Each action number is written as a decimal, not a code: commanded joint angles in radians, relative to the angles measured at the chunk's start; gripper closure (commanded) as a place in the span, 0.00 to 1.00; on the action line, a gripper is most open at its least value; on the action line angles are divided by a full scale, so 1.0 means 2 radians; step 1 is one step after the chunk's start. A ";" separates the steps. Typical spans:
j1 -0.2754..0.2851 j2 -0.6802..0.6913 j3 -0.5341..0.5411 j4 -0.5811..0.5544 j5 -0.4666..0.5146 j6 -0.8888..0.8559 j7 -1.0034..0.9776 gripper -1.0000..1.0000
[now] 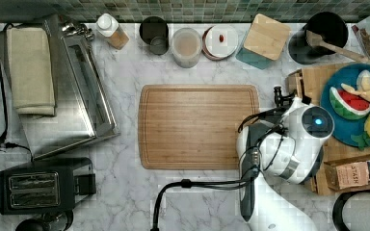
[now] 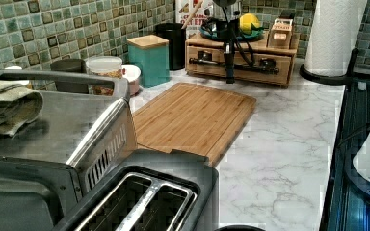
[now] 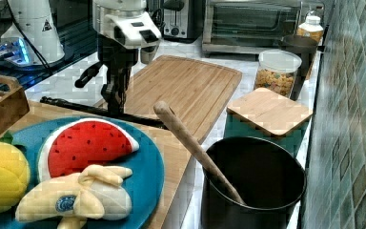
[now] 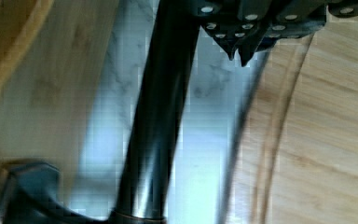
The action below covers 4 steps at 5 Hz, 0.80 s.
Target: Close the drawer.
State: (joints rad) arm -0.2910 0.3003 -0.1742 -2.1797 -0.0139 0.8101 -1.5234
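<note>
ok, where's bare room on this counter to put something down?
The cutting board is bare. Open marble lies between it and the toaster oven, and between it and the toaster. Crowded: the back row of jars along the tile wall, and the drawer side, where the gripper sits at the handle.

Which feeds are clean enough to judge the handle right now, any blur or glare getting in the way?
Wrist view: the handle is close and soft, with bright streaks of glare along the bar and the marble behind washed out. Left view: handle reads well, evenly lit, though the arm crosses it. Right view: handle is dark against the bamboo, no glare. Top view: the arm covers that area.
</note>
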 commanded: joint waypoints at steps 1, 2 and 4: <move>-0.089 0.000 -0.057 0.114 0.047 0.088 -0.039 1.00; -0.069 -0.036 -0.080 0.090 -0.024 0.115 0.016 1.00; -0.069 -0.036 -0.080 0.090 -0.024 0.115 0.016 1.00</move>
State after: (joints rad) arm -0.3113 0.2864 -0.1820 -2.2012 0.0098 0.8945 -1.5186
